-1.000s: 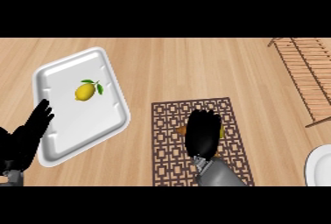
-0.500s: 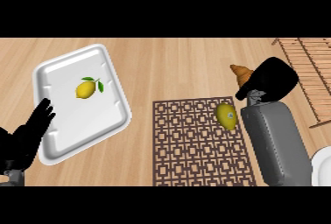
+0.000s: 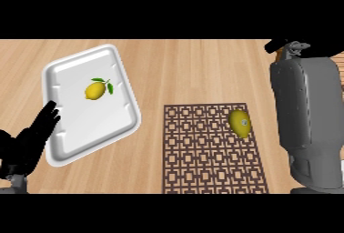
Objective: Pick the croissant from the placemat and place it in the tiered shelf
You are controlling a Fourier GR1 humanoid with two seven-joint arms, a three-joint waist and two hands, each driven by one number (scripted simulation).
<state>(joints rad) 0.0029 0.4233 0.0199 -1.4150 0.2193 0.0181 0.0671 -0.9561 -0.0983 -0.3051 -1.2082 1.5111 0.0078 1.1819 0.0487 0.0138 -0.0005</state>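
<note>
The brown lattice placemat lies on the wooden counter at lower centre. Hardly any of the croissant shows in the head view, and the tiered shelf is mostly hidden behind my right arm. My grey right forearm stretches up the right side. Only a black part of my right hand shows at the top edge, and what it holds is almost out of sight. My left hand rests open at the lower left, fingers up, beside the white tray.
A yellow-green fruit lies on the placemat's upper right part, close to my right forearm. A white tray with a lemon in it lies tilted at the left.
My right hand lifted the croissant off the placemat and carried it up and right towards the shelf. Hand and croissant are now at the view's top edge. The left hand stayed still.
</note>
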